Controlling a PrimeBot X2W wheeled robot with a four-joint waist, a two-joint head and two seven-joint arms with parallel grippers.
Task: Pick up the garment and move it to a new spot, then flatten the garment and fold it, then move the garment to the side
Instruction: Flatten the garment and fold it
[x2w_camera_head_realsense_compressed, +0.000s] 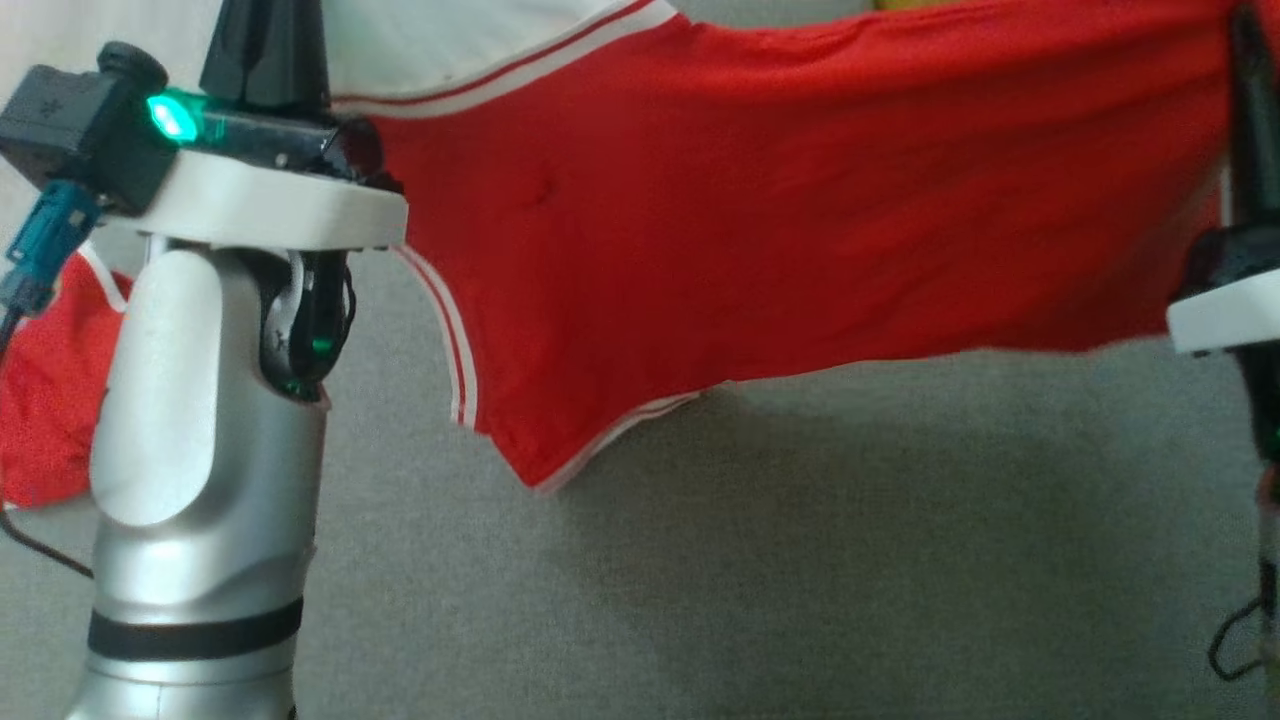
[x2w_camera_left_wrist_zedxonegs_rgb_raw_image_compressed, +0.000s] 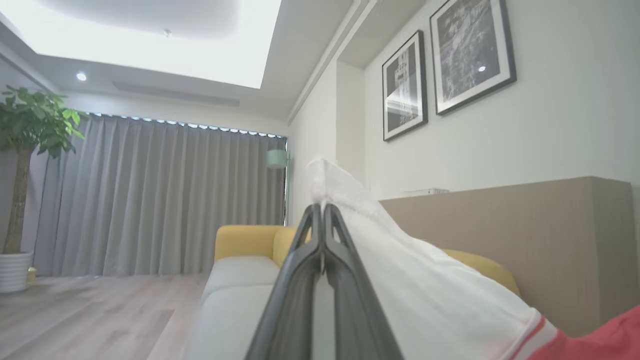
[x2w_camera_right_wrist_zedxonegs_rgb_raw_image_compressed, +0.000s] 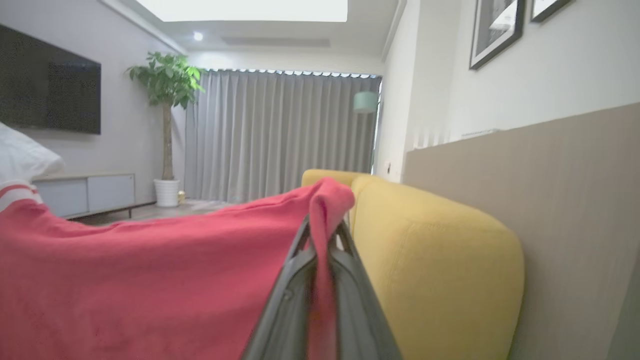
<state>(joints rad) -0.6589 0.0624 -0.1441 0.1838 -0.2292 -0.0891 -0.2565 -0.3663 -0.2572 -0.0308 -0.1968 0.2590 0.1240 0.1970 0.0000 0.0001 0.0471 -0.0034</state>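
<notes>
The garment (x2w_camera_head_realsense_compressed: 760, 220) is red with a white part and red-and-white striped trim. It hangs stretched in the air between my two arms, above the grey cushion (x2w_camera_head_realsense_compressed: 800, 560). My left gripper (x2w_camera_left_wrist_zedxonegs_rgb_raw_image_compressed: 320, 210) is shut on the garment's white cloth (x2w_camera_left_wrist_zedxonegs_rgb_raw_image_compressed: 425, 290). My right gripper (x2w_camera_right_wrist_zedxonegs_rgb_raw_image_compressed: 324, 227) is shut on a red edge of the garment (x2w_camera_right_wrist_zedxonegs_rgb_raw_image_compressed: 150, 280). In the head view the left arm (x2w_camera_head_realsense_compressed: 210, 400) stands at the left with the cloth running behind its wrist, and the right wrist (x2w_camera_head_realsense_compressed: 1230, 300) is at the right edge. Another red cloth lies to the left of the left arm.
A yellow sofa back (x2w_camera_right_wrist_zedxonegs_rgb_raw_image_compressed: 430, 270) and a tan wall panel (x2w_camera_right_wrist_zedxonegs_rgb_raw_image_compressed: 565, 215) lie beyond the right gripper. A potted plant (x2w_camera_right_wrist_zedxonegs_rgb_raw_image_compressed: 165, 125), grey curtains (x2w_camera_left_wrist_zedxonegs_rgb_raw_image_compressed: 165, 200), a wall screen (x2w_camera_right_wrist_zedxonegs_rgb_raw_image_compressed: 50, 85) and a low cabinet (x2w_camera_right_wrist_zedxonegs_rgb_raw_image_compressed: 85, 195) stand across the room. Cables (x2w_camera_head_realsense_compressed: 1235, 640) hang near the right arm.
</notes>
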